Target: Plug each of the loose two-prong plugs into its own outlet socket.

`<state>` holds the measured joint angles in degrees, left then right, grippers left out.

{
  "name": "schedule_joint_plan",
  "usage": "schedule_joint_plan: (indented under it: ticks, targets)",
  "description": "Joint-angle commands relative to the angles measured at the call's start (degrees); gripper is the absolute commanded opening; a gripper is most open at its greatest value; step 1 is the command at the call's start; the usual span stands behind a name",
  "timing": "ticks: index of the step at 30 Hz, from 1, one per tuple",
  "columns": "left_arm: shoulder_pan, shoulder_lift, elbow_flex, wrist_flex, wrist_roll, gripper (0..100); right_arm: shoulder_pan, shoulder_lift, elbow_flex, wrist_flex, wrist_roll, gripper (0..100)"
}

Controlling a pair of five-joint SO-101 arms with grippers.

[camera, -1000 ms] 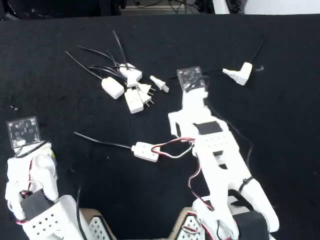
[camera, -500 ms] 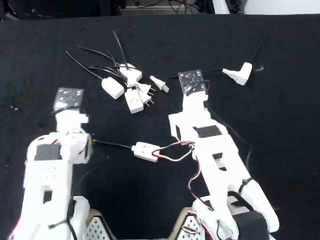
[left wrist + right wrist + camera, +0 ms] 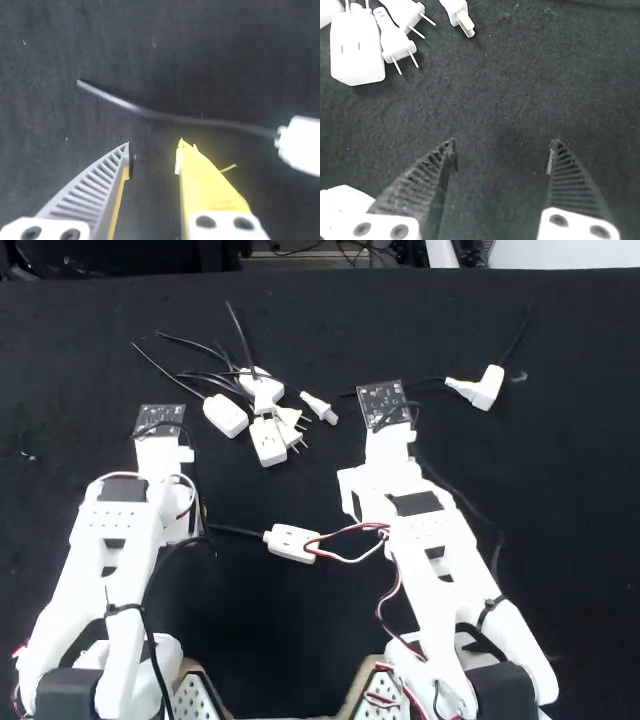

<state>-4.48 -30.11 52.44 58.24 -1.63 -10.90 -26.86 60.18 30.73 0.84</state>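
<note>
L end effector (image 3: 154,144) agape nr cord (image 3: 150,113), R end effector (image 3: 503,142) agape nr plugs (image 3: 394,41).

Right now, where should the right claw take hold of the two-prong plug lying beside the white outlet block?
Probably take the two-prong plug by its white body, behind the prongs, coming down from above. It lies flat with its prongs roughly toward the open right claw, and the outlet block crowds one side, so a side approach looks blocked.

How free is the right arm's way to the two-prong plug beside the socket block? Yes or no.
Probably yes: the right tool is open, only bare cloth lies between it and the two-prong plug; the socket block crowds one side.
</note>
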Motion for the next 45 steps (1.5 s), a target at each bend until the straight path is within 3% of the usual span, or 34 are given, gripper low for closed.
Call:
schedule_joint_plan:
  ticks: [1, 9, 14, 19, 32, 42, 45]
  targets:
    - [2.2, -0.1, 4.4, -10.0, 5.8, 16, 1.1, -1.5, -0.1, -1.1, -0.5, 27.6]
    - [3.3, -0.1, 14.1, -25.2, 10.5, 16, 0.7, -2.0, -2.6, -1.4, -0.5, 27.6]
    - [3.3, -0.2, 14.8, -25.4, 10.5, 16, 2.5, -1.5, -12.4, -1.8, -0.5, 27.6]
    - [3.4, -0.1, 14.9, -25.4, 10.5, 16, 3.6, 0.3, -16.0, -13.0, -0.5, 27.5]
    - [3.4, 0.3, 14.9, -25.5, 10.4, 16, 1.0, 30.9, -28.6, -24.6, -0.6, 27.5]
    - [3.8, 0.4, 14.7, -25.8, 10.2, 16, 0.7, 39.0, -34.1, -24.7, -0.4, 27.5]
    - [3.8, 0.4, 14.7, -25.8, 10.1, 16, 0.6, 39.2, -34.3, -23.0, 3.6, 27.5]
